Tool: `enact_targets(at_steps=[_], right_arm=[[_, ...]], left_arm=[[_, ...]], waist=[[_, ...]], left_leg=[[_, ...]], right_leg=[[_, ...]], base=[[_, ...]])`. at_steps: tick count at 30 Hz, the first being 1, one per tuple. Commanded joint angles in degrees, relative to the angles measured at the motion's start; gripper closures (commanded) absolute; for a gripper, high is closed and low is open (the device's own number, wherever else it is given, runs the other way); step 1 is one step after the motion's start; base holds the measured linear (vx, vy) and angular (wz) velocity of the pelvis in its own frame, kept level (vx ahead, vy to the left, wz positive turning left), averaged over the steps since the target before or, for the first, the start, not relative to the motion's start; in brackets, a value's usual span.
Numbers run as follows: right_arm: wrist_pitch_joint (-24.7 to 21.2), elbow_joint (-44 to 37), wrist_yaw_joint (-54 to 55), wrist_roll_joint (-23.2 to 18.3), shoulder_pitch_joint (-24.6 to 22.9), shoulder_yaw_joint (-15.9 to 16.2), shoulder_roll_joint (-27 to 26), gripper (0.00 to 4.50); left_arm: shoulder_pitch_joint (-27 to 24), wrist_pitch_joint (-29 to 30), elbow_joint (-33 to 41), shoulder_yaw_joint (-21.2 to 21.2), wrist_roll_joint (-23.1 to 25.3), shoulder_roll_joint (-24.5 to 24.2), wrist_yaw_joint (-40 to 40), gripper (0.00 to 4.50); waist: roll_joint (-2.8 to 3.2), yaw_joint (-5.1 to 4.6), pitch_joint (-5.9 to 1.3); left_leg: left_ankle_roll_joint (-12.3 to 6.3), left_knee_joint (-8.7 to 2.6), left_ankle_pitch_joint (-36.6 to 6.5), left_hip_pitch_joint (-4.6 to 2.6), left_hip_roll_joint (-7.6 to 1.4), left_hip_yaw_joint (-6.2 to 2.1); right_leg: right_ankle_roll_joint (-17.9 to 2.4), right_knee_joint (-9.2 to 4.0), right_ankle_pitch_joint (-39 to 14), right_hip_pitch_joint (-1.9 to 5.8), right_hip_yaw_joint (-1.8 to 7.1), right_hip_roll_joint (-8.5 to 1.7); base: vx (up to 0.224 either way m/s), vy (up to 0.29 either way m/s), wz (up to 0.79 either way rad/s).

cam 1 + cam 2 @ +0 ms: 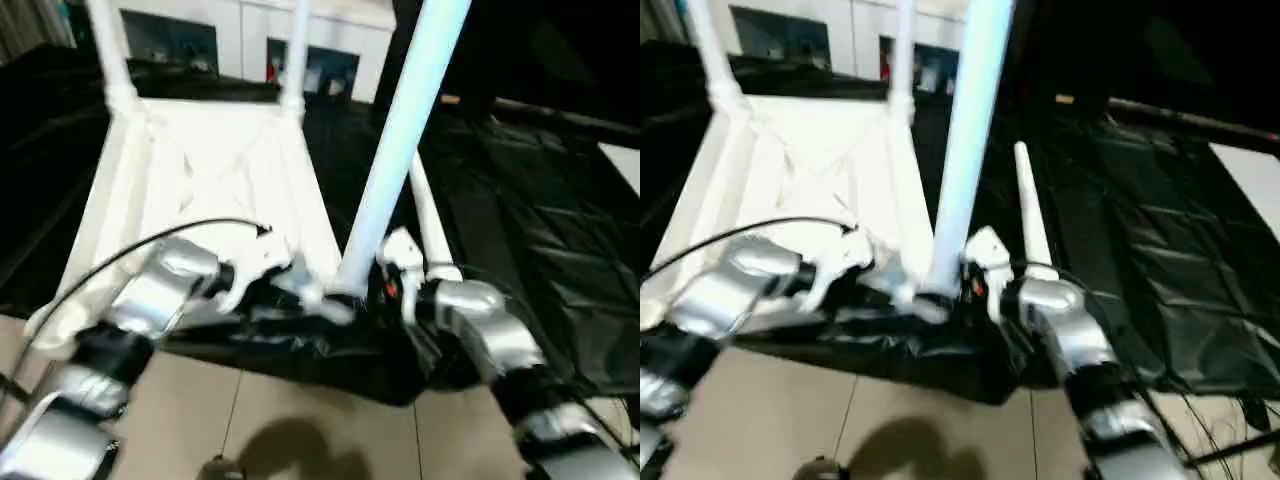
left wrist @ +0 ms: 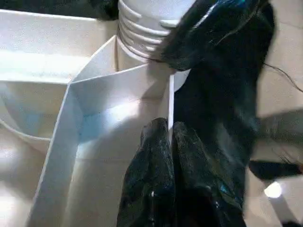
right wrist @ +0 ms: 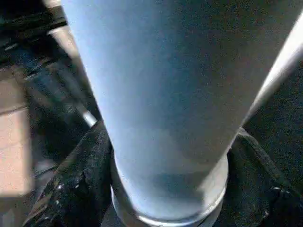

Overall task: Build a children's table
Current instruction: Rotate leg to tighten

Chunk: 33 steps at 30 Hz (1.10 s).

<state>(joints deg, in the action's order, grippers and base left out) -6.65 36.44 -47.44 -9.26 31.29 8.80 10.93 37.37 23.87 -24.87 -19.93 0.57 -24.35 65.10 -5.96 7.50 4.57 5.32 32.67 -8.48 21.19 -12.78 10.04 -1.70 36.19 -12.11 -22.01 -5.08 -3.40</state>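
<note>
Upturned children's table [image 1: 210, 190] lies on the black-sheeted desk [image 1: 520, 230].
Left fingers [image 2: 161, 179] closed on its rib; right fingers [image 3: 75, 189] flank the pale-blue leg [image 1: 400, 140], top cut off, contact unclear.

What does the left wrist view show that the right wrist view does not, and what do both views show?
The left wrist view alone shows the ribs of the table top and the left gripper, its fingers shut on a thin rib wall beside the corner socket. The right wrist view alone shows the pale-blue leg up close, with the right gripper's fingers on either side of its base. Both views show white parts of the children's table and the black sheet around them.
</note>
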Motion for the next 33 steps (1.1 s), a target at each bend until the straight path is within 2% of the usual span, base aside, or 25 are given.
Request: enact_targets(at_steps=[1,5,8,9,10,11,15,16,17,20,22,24,27,29,31,32,33], right_arm=[[-1.0,4.8,8.0,1.3,1.1,-3.1,-0.9,1.78],[-1.3,9.9,17.8,1.1,3.6,-5.6,-4.1,1.78],[-1.3,16.8,30.2,-0.6,7.4,-9.3,-7.6,1.78],[-1.1,18.5,32.9,-1.1,8.4,-10.3,-8.4,1.78],[-1.0,19.6,34.7,-1.3,9.0,-10.9,-8.9,1.78],[-0.4,21.9,37.3,-1.3,10.5,-11.8,-10.0,1.78],[2.1,24.4,37.3,-0.1,12.7,-11.3,-11.9,1.78],[2.3,24.5,37.1,0.0,12.8,-11.2,-12.1,1.44],[3.2,24.0,33.7,-0.8,13.1,-11.5,-12.8,1.10],[4.3,23.2,29.1,-2.0,13.2,-11.8,-13.1,0.98],[5.6,23.0,27.4,-1.3,13.2,-10.8,-12.6,0.69],[6.9,22.5,25.5,-0.2,12.8,-9.5,-11.7,0.63],[7.3,19.9,20.8,0.0,11.3,-8.1,-10.0,0.63],[7.3,15.0,13.5,0.0,8.4,-6.1,-7.1,0.63],[7.6,11.0,8.8,0.4,6.0,-4.6,-4.5,0.63],[7.6,11.0,8.8,0.4,6.0,-4.6,-4.5,0.63],[7.2,8.3,5.6,0.2,4.6,-3.9,-2.8,0.63]], left_arm=[[2.5,0.5,-1.0,1.6,-0.9,3.4,-3.4,4.50],[4.7,1.5,-5.6,3.3,-0.2,7.0,-10.3,4.50],[7.8,1.5,-11.5,4.0,1.6,10.3,-17.9,4.50],[8.6,1.3,-13.1,4.2,2.0,11.0,-19.8,4.50],[9.1,1.1,-14.2,4.3,2.3,11.5,-21.0,4.50],[10.2,0.1,-16.6,4.5,3.2,12.4,-23.7,4.50],[11.6,-1.9,-19.9,4.2,4.7,13.2,-27.0,4.50],[11.6,-2.0,-20.1,4.1,4.8,13.2,-27.1,4.50],[11.5,-2.1,-20.0,4.1,4.9,13.0,-26.9,4.50],[11.3,-2.2,-19.6,3.8,4.9,12.7,-26.1,4.50],[11.0,-2.8,-19.3,3.6,4.7,12.3,-24.9,4.50],[10.5,-3.1,-18.2,3.2,4.5,11.9,-22.8,4.50],[9.3,-2.6,-15.1,2.3,4.0,10.8,-19.3,4.50],[7.4,-1.4,-10.6,0.9,3.1,8.8,-13.7,4.50],[5.8,-1.6,-7.3,-0.5,2.1,6.5,-8.1,4.50],[5.8,-1.6,-7.3,-0.5,2.1,6.5,-8.1,4.50],[4.6,-1.9,-4.8,-1.7,1.5,4.4,-4.1,4.50]], waist=[[0.91,-0.43,-3.95],[0.82,-1.31,-4.09],[1.26,-1.58,-4.12],[1.07,-1.85,-4.11],[1.18,-1.86,-4.16],[1.23,-1.82,-4.19],[1.24,-1.91,-4.33],[1.26,-1.92,-4.31],[1.13,-1.94,-4.33],[1.11,-1.83,-4.29],[0.94,-2.23,-4.27],[1.02,-2.27,-4.31],[1.07,-2.13,-4.35],[1.15,-1.93,-4.55],[1.16,-1.94,-4.56],[1.22,-1.92,-4.51],[1.29,-1.88,-4.45]], left_leg=[[1.89,-3.62,-11.0,-0.99,-1.21,-0.20],[1.83,-3.48,-10.1,-0.84,-1.04,-0.17],[1.85,-3.47,-9.4,-0.97,-0.96,-0.21],[1.84,-3.43,-9.8,-1.00,-0.90,-0.03],[2.38,-3.47,-10.2,-1.20,-0.95,-0.12],[2.43,-3.48,-10.4,-1.11,-1.09,-0.24],[1.85,-3.37,-9.3,-0.88,-0.93,-0.13],[1.49,-3.37,-9.1,-0.84,-0.98,-0.15],[1.17,-3.36,-9.4,-0.91,-0.98,-0.07],[0.46,-3.40,-10.3,-0.82,-1.05,-0.14],[0.50,-3.47,-9.9,-0.47,-1.03,-0.28],[0.53,-3.40,-9.4,-0.62,-1.08,-0.24],[-0.39,-3.27,-8.2,-0.66,-1.18,-0.17],[-1.84,-3.08,-5.7,-0.55,-1.24,-0.16],[-2.69,-2.95,-4.8,-0.60,-1.12,-0.04],[-2.64,-3.05,-5.8,-0.69,-1.13,-0.04],[-2.58,-3.09,-6.4,-0.77,-1.12,-0.04]], right_leg=[[-9.3,-4.61,-10.9,2.33,3.56,-5.21],[-9.4,-4.51,-9.6,2.42,3.57,-5.19],[-9.5,-4.35,-8.0,2.31,3.57,-5.10],[-9.6,-4.47,-8.2,2.20,3.63,-4.94],[-9.4,-4.43,-8.6,2.10,3.59,-4.98],[-9.2,-4.32,-7.7,2.32,3.55,-5.04],[-9.1,-4.12,-4.4,2.56,3.63,-4.99],[-9.2,-4.02,-3.7,2.55,3.60,-4.98],[-9.5,-4.10,-3.8,2.52,3.59,-5.00],[-9.5,-4.27,-5.3,2.69,3.57,-5.11],[-9.3,-4.33,-6.7,2.95,3.45,-5.19],[-9.5,-4.33,-6.7,2.75,3.48,-5.17],[-10.8,-4.02,-3.3,2.81,3.53,-5.19],[-11.9,-3.43,1.9,3.12,3.48,-5.01],[-12.9,-3.18,4.2,2.94,3.46,-4.84],[-13.0,-3.36,3.3,2.93,3.44,-4.87],[-13.0,-3.51,2.3,2.87,3.45,-4.91]], base=[[0.000,0.000,0.00],[0.000,0.000,0.00],[0.000,0.000,0.00],[0.000,0.000,0.00],[0.000,0.000,0.00],[0.000,0.000,0.00],[0.000,0.000,0.00],[0.000,0.000,0.00],[0.000,0.000,0.00],[0.000,0.000,0.00],[0.000,0.000,0.00],[0.000,0.000,0.00],[0.000,0.000,0.00],[0.000,0.000,0.00],[0.000,0.000,0.00],[0.000,0.000,0.00],[0.000,0.000,0.00]])
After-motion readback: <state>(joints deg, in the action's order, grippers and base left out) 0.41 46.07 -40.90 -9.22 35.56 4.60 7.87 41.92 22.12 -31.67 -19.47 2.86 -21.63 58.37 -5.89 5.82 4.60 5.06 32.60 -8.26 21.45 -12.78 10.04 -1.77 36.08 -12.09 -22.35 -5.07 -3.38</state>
